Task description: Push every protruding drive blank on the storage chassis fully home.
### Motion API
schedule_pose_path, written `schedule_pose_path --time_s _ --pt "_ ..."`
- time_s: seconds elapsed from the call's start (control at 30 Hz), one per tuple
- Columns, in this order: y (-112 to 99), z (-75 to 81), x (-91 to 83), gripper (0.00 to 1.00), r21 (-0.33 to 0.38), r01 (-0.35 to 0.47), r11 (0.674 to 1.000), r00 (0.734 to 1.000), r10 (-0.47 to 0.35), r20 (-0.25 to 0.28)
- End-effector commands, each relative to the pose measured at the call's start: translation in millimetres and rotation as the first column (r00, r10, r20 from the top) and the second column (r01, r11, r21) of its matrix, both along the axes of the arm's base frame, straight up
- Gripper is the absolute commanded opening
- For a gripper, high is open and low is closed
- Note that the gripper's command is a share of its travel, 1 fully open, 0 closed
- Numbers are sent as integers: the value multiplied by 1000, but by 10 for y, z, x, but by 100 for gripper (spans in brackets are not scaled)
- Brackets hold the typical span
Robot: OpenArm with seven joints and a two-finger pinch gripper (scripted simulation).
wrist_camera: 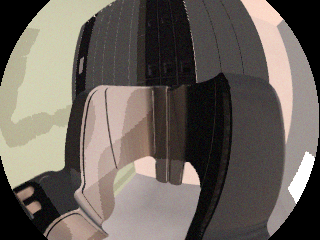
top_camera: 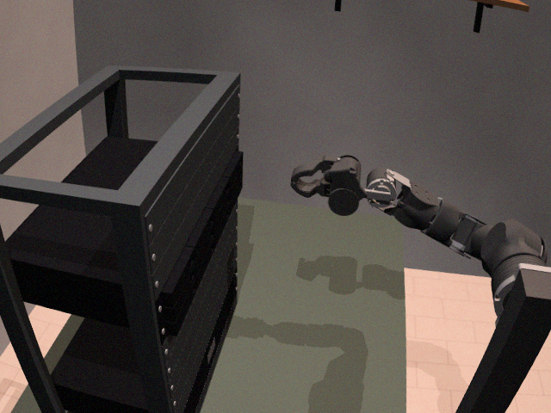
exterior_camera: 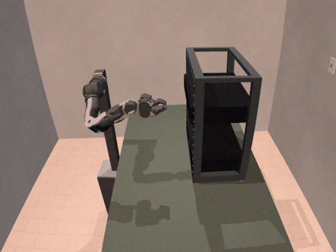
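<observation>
gripper (top_camera: 294, 182) (exterior_camera: 165, 107) (wrist_camera: 174, 136) closed on nothing, likely as blunt pusher; hangs well apart from rack (top_camera: 133, 202) (exterior_camera: 198, 130) (wrist_camera: 232, 45), perhaps to avoid disturbing it.

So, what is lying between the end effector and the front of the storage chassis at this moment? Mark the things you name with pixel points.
Nothing but open air separates the end effector (top_camera: 294, 182) (exterior_camera: 165, 107) (wrist_camera: 174, 136) from the chassis front (top_camera: 202, 222); the top view shows this gap.

Apparently a switch plate (exterior_camera: 332, 65).

Open gap (unobstructed) before rack (top_camera: 131, 197) (exterior_camera: 198, 130).
</observation>
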State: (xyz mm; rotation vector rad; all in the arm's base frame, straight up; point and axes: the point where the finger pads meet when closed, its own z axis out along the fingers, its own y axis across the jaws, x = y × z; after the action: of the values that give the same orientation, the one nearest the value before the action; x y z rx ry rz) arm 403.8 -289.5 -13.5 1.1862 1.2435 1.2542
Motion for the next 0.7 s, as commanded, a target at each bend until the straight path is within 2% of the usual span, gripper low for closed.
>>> schedule_pose_path --time_s 0.0,0.17,0.53,0.67 --pt "2 9 15 0 0 1 1000 1000 -1 0" --pt "6 10 81 0 0 1 1000 1000 -1 0" --pt "33 -21 528 0 1 0 1000 1000 0 -8" --pt "38 -22 622 0 1 0 1000 1000 0 -8"
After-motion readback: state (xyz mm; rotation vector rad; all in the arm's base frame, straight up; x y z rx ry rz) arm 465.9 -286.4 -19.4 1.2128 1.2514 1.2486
